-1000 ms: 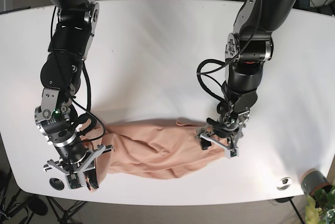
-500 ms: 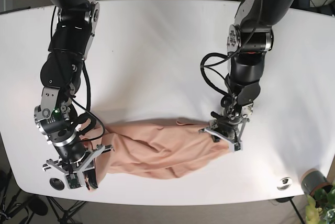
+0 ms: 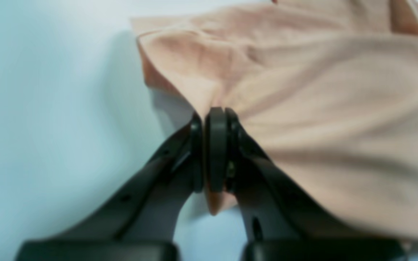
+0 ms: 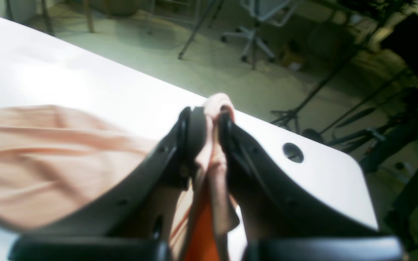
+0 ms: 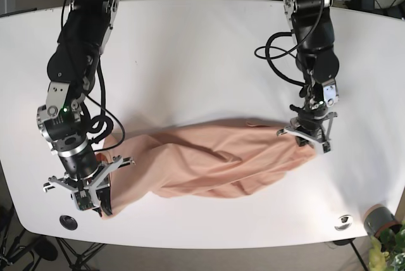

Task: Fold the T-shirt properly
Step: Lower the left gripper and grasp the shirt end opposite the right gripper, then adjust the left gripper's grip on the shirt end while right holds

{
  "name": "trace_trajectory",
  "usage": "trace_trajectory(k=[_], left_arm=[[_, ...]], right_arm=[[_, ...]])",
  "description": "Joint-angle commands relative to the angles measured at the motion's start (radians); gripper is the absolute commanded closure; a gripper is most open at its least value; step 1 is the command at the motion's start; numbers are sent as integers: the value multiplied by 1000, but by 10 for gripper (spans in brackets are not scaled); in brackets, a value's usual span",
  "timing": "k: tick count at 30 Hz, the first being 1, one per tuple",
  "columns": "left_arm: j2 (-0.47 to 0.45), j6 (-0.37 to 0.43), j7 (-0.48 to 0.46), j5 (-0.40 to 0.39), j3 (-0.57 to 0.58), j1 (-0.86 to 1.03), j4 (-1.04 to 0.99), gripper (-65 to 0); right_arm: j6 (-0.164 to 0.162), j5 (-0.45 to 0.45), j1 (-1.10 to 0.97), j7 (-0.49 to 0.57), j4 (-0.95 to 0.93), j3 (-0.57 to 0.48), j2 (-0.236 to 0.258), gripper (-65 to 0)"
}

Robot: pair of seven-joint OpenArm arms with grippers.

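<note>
The peach T-shirt (image 5: 215,166) lies bunched lengthwise across the white desk (image 5: 190,62) (near its front edge). The left gripper (image 3: 214,152) has its fingers pinched tight on one end of the cloth; the right gripper (image 4: 209,145) has its fingers clamped on the opposite end.

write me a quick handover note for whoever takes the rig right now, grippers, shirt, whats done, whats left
Left gripper: shut on the T-shirt, pinching a bunched edge at its far-side end.
Right gripper: shut on the T-shirt's other end, near the table's front corner, with cloth hanging between the fingers.
T-shirt: stretched between the two arms across the table's front half, twisted and wrinkled, not flat.
Done: both ends gripped.
Left: spread it flat, then make every fold; none is visible yet.
</note>
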Motion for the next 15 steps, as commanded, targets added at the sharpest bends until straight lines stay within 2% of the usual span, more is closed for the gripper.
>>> trace_trajectory(k=[1, 4, 9, 15], left_arm=[[-3, -15, -8, -10, -28, 33, 155, -7], [-19, -17, 27, -12, -65, 75, 268, -8], [-37, -109, 99, -12, -127, 120, 443, -7], [-57, -153, 156, -6, -169, 123, 465, -10]], right_arm=[[-4, 9, -13, 26, 61, 0, 6, 0], [-4, 8, -37, 26, 68, 9, 7, 0], [-4, 11, -62, 26, 62, 73, 4, 0], [-4, 11, -68, 26, 50, 73, 7, 0]])
